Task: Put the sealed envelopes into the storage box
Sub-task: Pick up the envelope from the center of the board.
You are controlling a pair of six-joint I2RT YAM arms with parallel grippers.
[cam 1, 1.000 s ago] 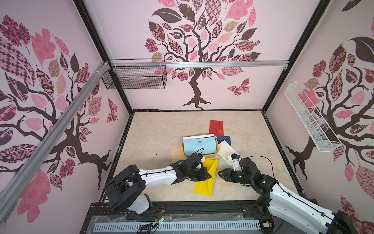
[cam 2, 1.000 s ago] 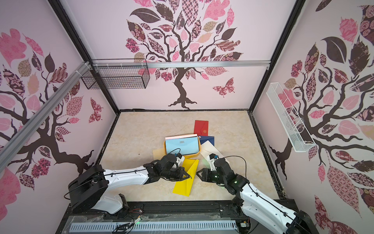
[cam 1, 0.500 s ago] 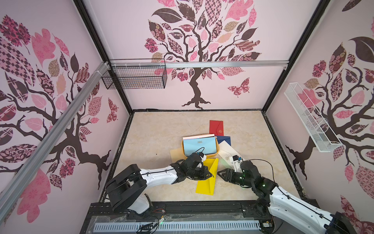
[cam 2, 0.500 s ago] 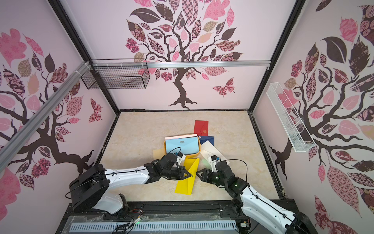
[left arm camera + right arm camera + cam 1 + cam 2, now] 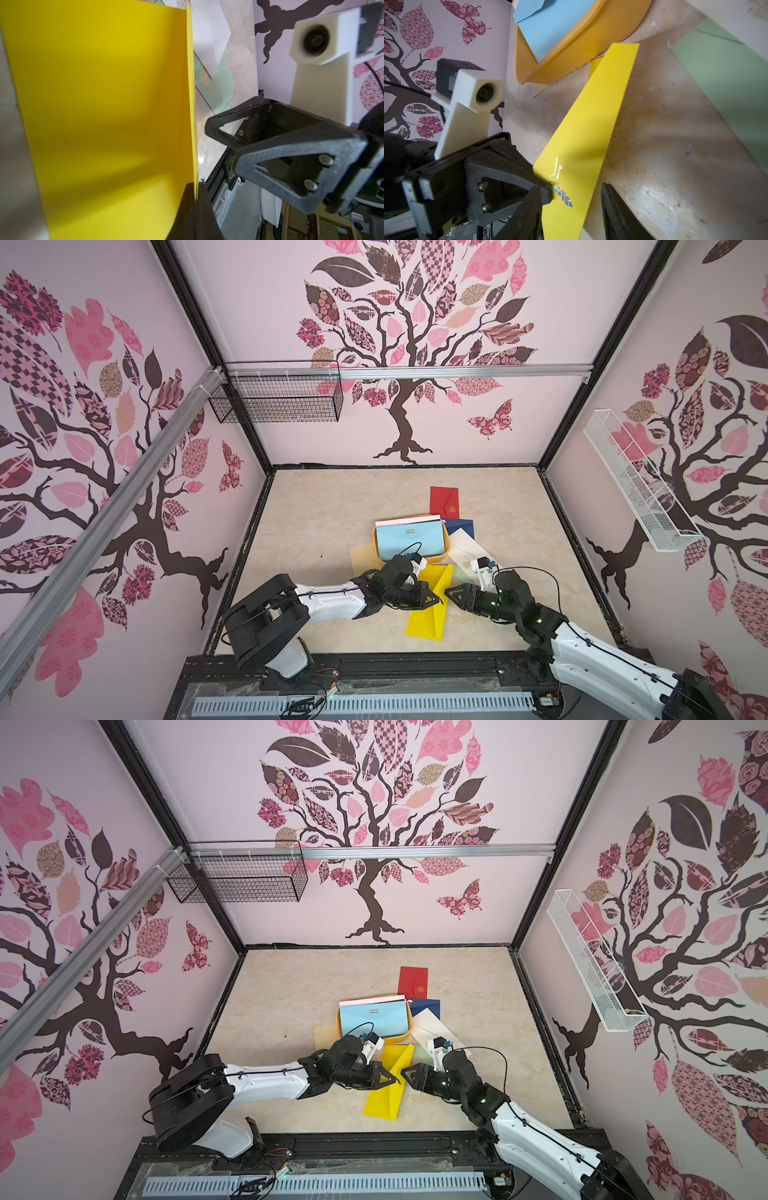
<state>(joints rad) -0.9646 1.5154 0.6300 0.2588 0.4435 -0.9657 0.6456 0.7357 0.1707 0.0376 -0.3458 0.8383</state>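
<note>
A yellow envelope [image 5: 430, 608] [image 5: 386, 1092] stands tilted on one long edge near the front of the floor. My left gripper [image 5: 436, 600] [image 5: 196, 187] is shut on its upper edge. My right gripper [image 5: 451, 593] [image 5: 571, 186] faces it from the right and is open, with the envelope's [image 5: 583, 135] edge just beyond its fingertips. The storage box [image 5: 448, 549] [image 5: 581, 47] sits just behind, with a light blue envelope [image 5: 409, 539] on top of its stack. Red [image 5: 444, 502], navy [image 5: 462, 526], white [image 5: 465, 551], cream [image 5: 360, 556] and light green [image 5: 726, 83] envelopes lie around the box.
A black wire basket [image 5: 276, 400] hangs on the back wall at the left. On the right wall hangs a white mesh tray [image 5: 631, 485]. The black frame rail [image 5: 415, 664] runs along the front edge just behind both arms.
My right gripper has stayed close to the yellow envelope and the left gripper's tips. The left gripper keeps its hold, and the envelope has shifted slightly right.
</note>
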